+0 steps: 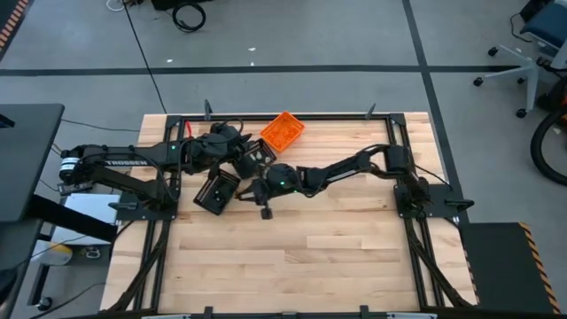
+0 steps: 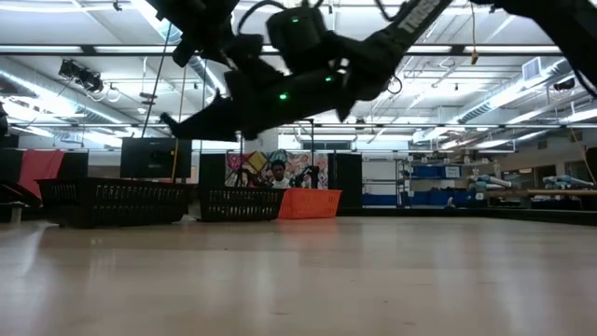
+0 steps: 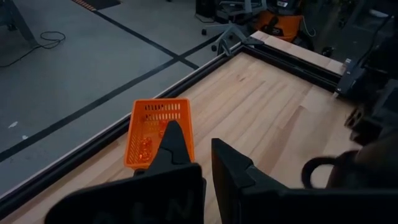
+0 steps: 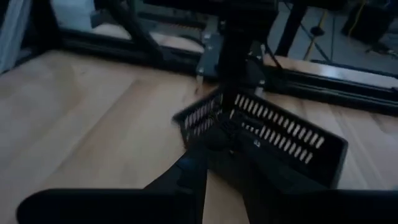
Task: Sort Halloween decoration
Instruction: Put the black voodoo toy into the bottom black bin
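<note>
The orange tray [image 1: 283, 131] stands at the table's far side; orange trinkets [image 3: 146, 147] lie in it. One black tray [image 1: 216, 190] sits left of centre, and another [image 1: 255, 152] lies partly under my left arm. My left gripper [image 3: 199, 149] hangs shut and holds nothing, high above the table, pointing at the orange tray [image 3: 158, 127]. My right gripper [image 4: 222, 138] is above the table just short of the nearer black tray [image 4: 273, 140], with a small dark trinket [image 4: 230, 127] at its fingertips. In the low view the right gripper [image 2: 177, 123] slants down over that tray [image 2: 117, 201]. My right gripper pinches the small dark trinket [image 4: 231, 129] between its two fingertips, clear of the table. The fingers slant slightly downward from the table's right toward the black tray. The trinket's shape and the part held are too small and dark to make out.
A black metal frame [image 1: 390, 133] runs along the table's edges. The wooden top [image 1: 337, 257] toward the near edge lies bare. In the low view a person [image 2: 277, 173] shows in the room beyond the trays.
</note>
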